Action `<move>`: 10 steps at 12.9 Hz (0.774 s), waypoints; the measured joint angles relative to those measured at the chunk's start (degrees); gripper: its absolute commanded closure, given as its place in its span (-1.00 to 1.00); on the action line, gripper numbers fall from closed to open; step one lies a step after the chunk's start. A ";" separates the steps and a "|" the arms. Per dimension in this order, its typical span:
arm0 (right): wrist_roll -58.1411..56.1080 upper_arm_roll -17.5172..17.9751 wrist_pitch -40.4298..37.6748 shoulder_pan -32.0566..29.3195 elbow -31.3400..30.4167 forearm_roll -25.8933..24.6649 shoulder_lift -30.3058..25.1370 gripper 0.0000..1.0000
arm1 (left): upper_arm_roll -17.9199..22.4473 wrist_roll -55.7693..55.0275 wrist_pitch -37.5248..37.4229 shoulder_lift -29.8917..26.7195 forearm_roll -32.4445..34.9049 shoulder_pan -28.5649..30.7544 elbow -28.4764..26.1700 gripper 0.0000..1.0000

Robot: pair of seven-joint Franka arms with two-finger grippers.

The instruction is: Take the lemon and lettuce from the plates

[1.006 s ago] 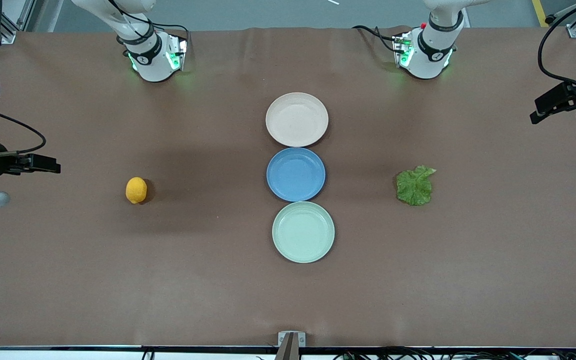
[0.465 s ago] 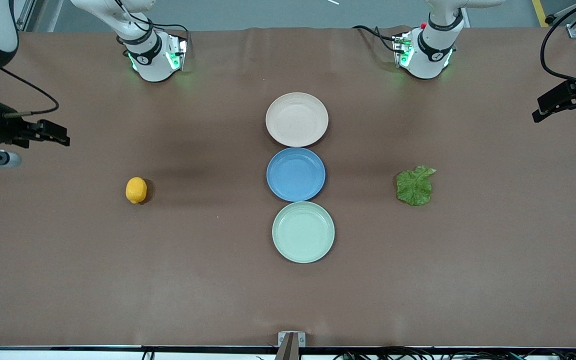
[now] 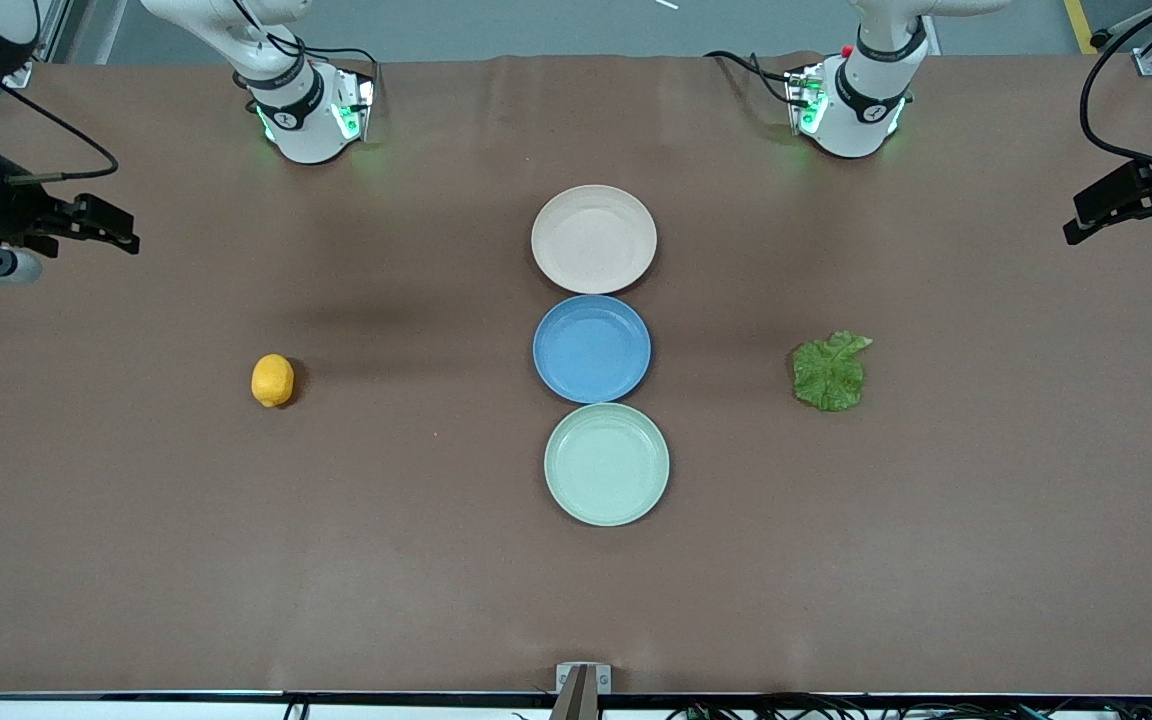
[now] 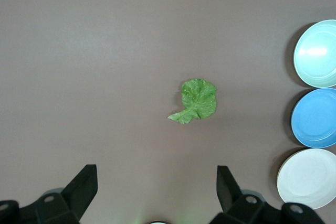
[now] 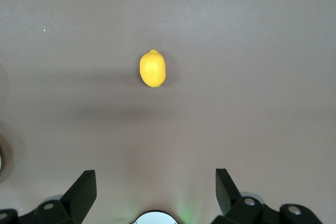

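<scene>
The lemon (image 3: 273,380) lies on the bare brown table toward the right arm's end, and shows in the right wrist view (image 5: 153,68). The lettuce (image 3: 829,372) lies flat on the table toward the left arm's end, and shows in the left wrist view (image 4: 195,100). The beige-pink plate (image 3: 594,239) and the mint green plate (image 3: 606,464) stand empty mid-table. My right gripper (image 3: 121,230) is open and empty, high over the right arm's end of the table (image 5: 156,177). My left gripper (image 3: 1076,225) is open and empty, high over the left arm's end (image 4: 157,174).
An empty blue plate (image 3: 592,349) sits between the two task plates, the three touching in a row. The left wrist view shows the row: mint (image 4: 317,53), blue (image 4: 316,118), beige (image 4: 310,178). A small bracket (image 3: 582,680) sits at the table's near edge.
My right gripper has moved away from the front camera, toward the arms' bases, and stays open. My left gripper has hardly moved. The lemon, lettuce and plates have not moved.
</scene>
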 measured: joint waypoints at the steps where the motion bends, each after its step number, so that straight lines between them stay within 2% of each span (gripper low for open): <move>1: 0.00 0.00 0.01 0.19 -0.69 0.00 -0.92 -1.00 | 0.00 0.00 0.00 0.00 0.00 -0.01 0.00 -1.00; 4: 0.00 -0.07 0.02 0.29 -1.68 0.00 -2.72 -1.00 | 0.01 0.00 0.00 0.00 0.00 -0.01 0.25 -1.00; 10: 0.03 -0.37 3.24 0.29 -2.09 0.89 -2.85 -1.00 | 0.13 0.00 0.61 0.00 0.00 0.02 0.40 -1.00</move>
